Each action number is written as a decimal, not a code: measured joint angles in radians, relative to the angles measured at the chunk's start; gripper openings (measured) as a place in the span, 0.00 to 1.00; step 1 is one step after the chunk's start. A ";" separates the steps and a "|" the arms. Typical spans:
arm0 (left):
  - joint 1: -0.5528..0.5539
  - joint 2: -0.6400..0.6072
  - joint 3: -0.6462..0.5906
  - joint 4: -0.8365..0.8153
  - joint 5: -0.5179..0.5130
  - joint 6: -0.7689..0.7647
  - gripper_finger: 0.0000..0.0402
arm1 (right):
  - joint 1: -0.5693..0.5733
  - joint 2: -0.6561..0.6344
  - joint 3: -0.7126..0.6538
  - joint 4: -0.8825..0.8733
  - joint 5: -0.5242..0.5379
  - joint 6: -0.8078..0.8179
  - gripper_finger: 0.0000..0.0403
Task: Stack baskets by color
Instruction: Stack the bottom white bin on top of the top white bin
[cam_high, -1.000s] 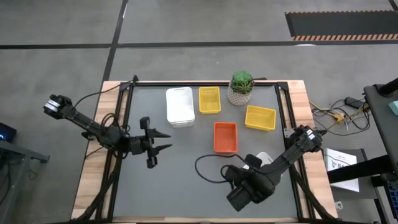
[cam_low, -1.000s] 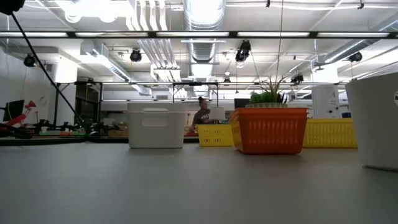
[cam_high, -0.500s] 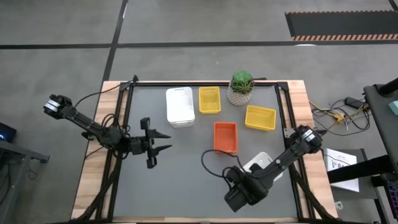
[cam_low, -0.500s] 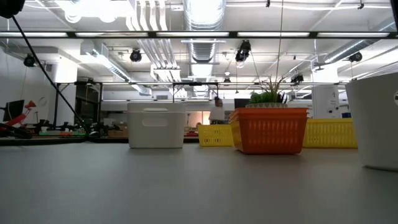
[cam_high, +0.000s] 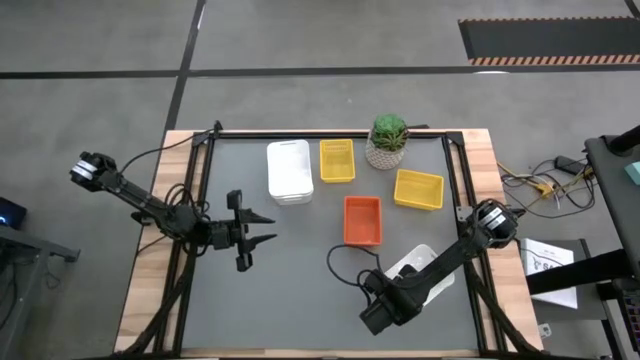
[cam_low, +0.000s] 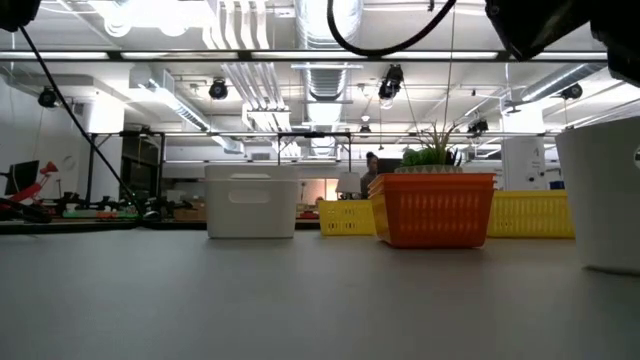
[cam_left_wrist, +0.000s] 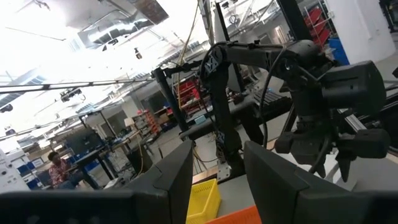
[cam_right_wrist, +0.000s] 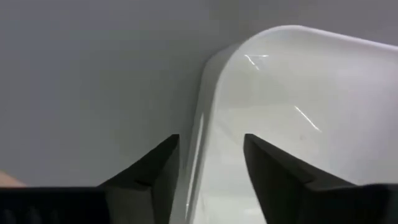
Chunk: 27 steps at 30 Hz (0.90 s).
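Under my right arm at the near right lies a white basket (cam_high: 424, 262). My right gripper (cam_right_wrist: 211, 138) points down over it, open, with one finger outside and one inside the basket's side wall (cam_right_wrist: 202, 124), near a rounded corner. At the far side stand a white basket stack (cam_high: 290, 171) and a yellow basket (cam_high: 337, 160). Another yellow basket (cam_high: 418, 189) sits right of centre and an orange basket (cam_high: 362, 220) in the middle. All rest on their bottoms. My left gripper (cam_high: 268, 228) hovers open and empty at the left.
A green plant in a white pot (cam_high: 388, 141) stands at the far edge between the yellow baskets. A black cable (cam_high: 345, 262) loops over the table beside my right arm. Bare grey table (cam_high: 290, 290) spreads across the near left.
My right gripper has come down toward the white basket at the near right, its wrist shifting a little toward the near edge. The arm now shows at the top of the low view. The baskets have kept still.
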<state>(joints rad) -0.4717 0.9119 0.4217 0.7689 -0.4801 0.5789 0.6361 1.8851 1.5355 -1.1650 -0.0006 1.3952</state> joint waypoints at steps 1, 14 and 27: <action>0.000 0.000 -0.001 0.000 0.000 0.000 0.32 | 0.000 0.000 -0.004 0.004 0.000 0.000 0.40; 0.000 0.000 -0.003 0.001 0.000 0.000 0.32 | 0.005 0.000 -0.007 0.062 -0.001 0.013 0.03; -0.002 0.002 -0.003 0.008 0.000 -0.024 0.32 | 0.050 -0.002 0.155 -0.318 -0.039 0.011 0.02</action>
<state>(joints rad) -0.4736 0.9134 0.4191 0.7768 -0.4796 0.5549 0.6865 1.8828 1.6908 -1.4833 -0.0392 1.4064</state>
